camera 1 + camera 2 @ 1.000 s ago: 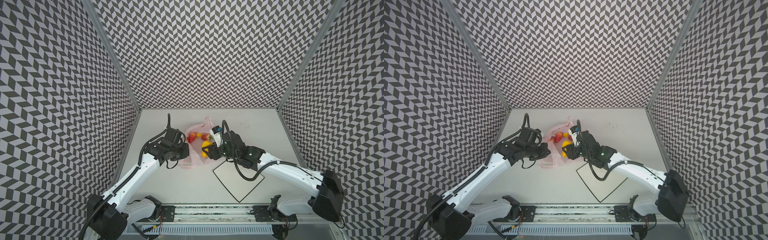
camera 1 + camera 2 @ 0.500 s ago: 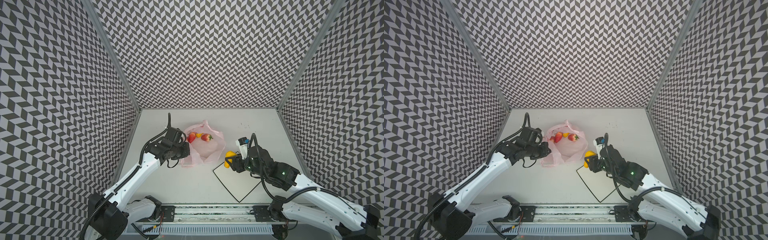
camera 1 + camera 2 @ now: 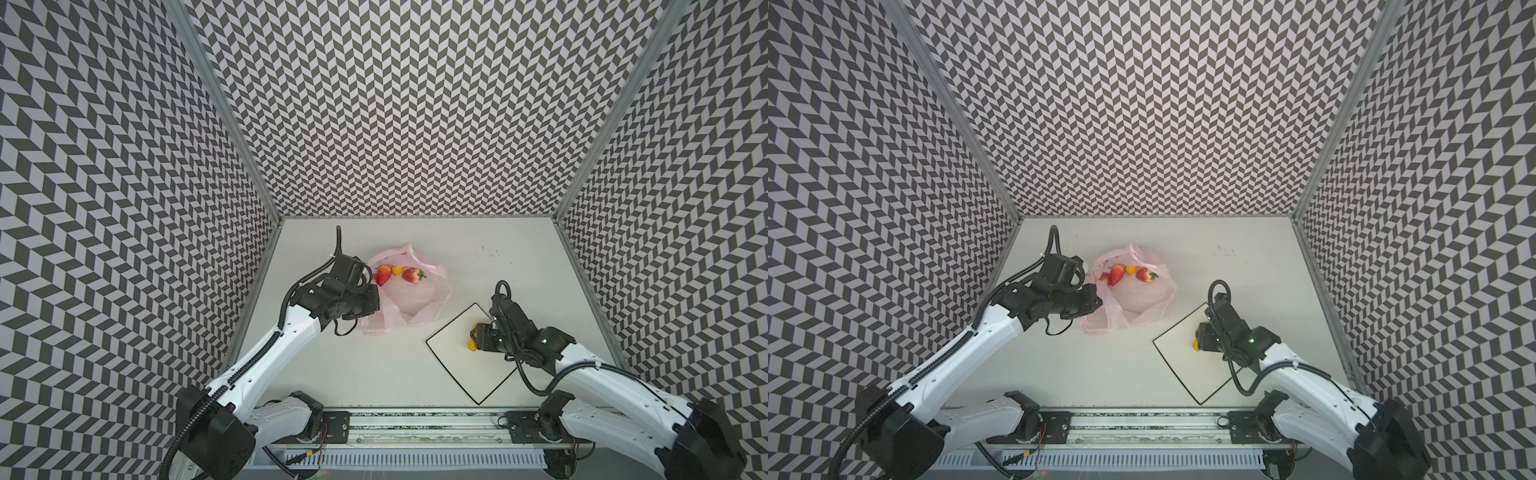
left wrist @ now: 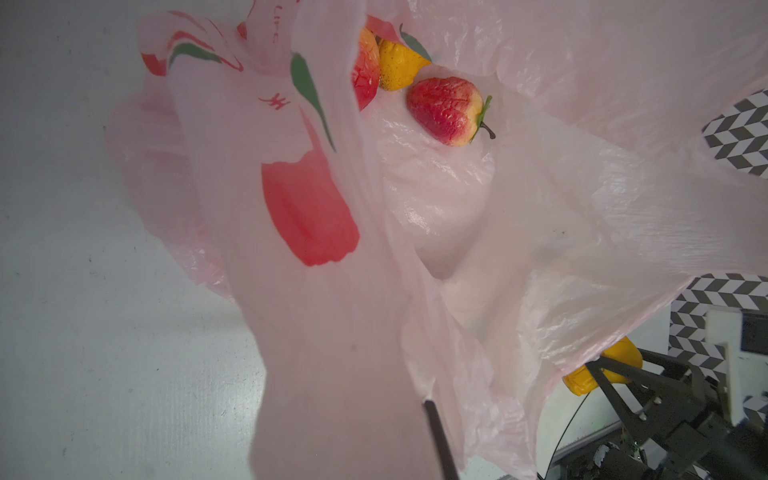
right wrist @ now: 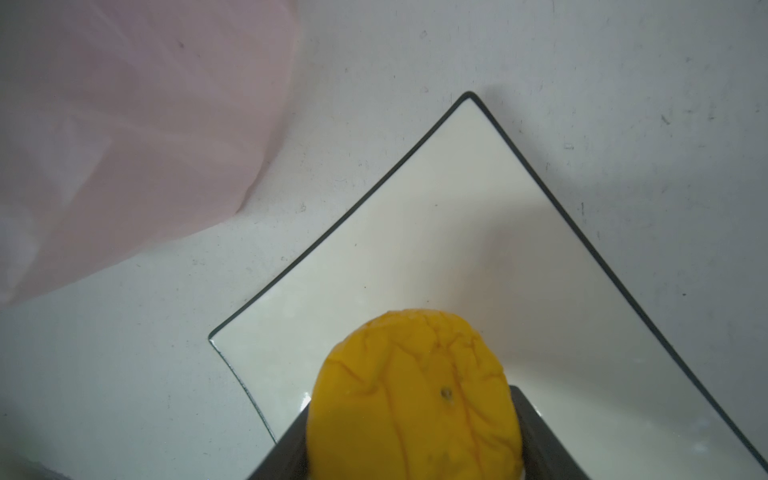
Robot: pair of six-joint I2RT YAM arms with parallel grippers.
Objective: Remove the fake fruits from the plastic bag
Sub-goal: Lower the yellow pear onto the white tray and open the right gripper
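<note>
Right wrist view: right pincer [image 5: 413, 436] clamps a wrinkly yellow toy fruit [image 5: 415, 374], just carried out over the white black-edged square board [image 5: 415, 232] below it. Further off, left pincer [image 3: 371, 306] is closed tight on the crinkly pale-pink plastic bag [image 3: 409, 297], with red toy strawberries [image 3: 383, 275] left inside.

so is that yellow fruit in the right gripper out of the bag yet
Out. The right gripper grips the yellow fruit above the white board, apart from the pink bag.
</note>
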